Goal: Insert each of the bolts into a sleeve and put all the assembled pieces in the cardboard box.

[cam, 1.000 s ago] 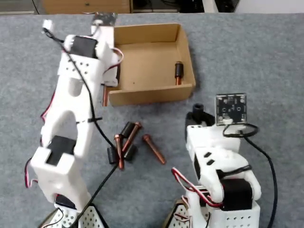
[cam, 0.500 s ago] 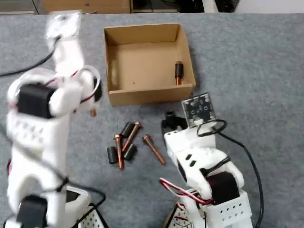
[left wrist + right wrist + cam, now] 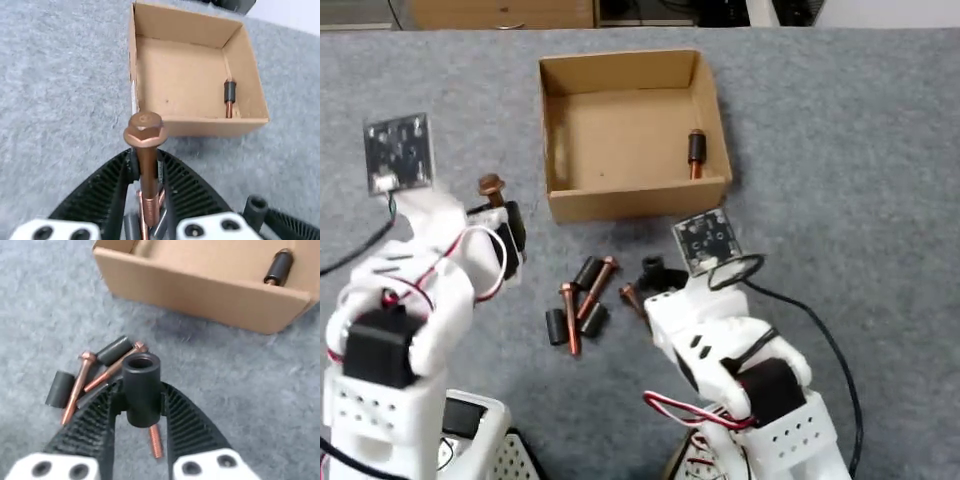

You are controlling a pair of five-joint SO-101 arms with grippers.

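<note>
While my left arm stands folded at the left side of the grey table [image 3: 840,150], my left pincer [image 3: 145,167] is clamped on a copper bolt [image 3: 144,145]. The bolt lies along the jaws with its hexagonal head poking out past the fingertips, near the front left corner of the cardboard box [image 3: 620,200] and outside it.

My right arm leans in over the middle of the table. My right pincer [image 3: 141,402] is closed on a black sleeve [image 3: 141,382], gripped by its sides with the open bore showing at its outer end. It hangs just in front of the box, over the loose bolts [image 3: 570,318] and loose sleeves [image 3: 587,271] lying in a small heap on the table.

Inside the box, close to its right wall, lies one assembled piece [image 3: 696,152], a bolt pushed into a sleeve.
</note>
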